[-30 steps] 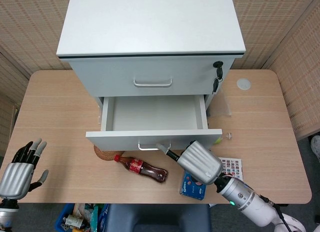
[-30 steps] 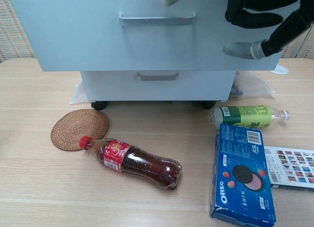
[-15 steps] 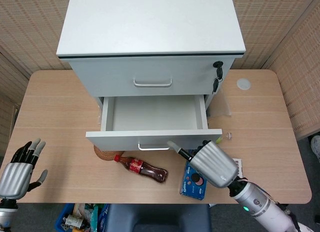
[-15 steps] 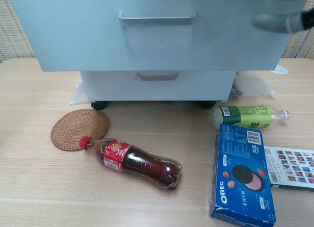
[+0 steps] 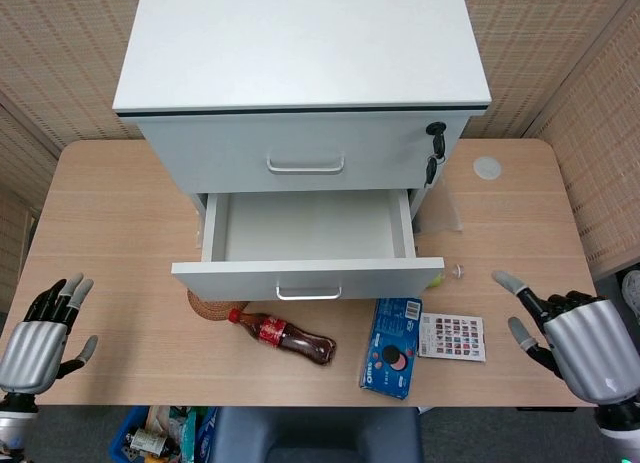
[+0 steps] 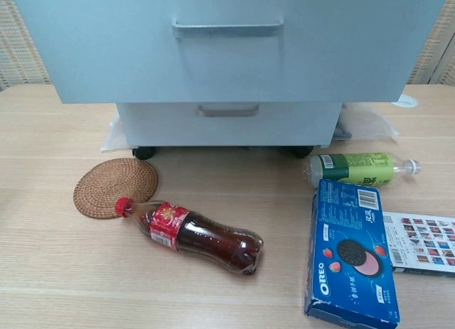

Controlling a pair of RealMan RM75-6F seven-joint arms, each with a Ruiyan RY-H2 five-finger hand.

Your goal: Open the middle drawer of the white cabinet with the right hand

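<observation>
The white cabinet stands at the back of the table. Its middle drawer is pulled out, and its inside shows nothing in it; the front panel with a metal handle fills the top of the chest view. The top drawer is closed. My right hand hovers at the table's near right edge, well right of the drawer, fingers apart and holding nothing. My left hand stays at the near left edge, fingers spread, holding nothing. Neither hand shows in the chest view.
Below the drawer lie a woven coaster, a cola bottle, a blue Oreo box, a green drink bottle and a printed card. A white disc sits back right, keys hang from the cabinet lock.
My right hand has left the drawer front and moved away to the right and toward me, out of the chest view. The drawer stays pulled out. The left hand has barely moved.
</observation>
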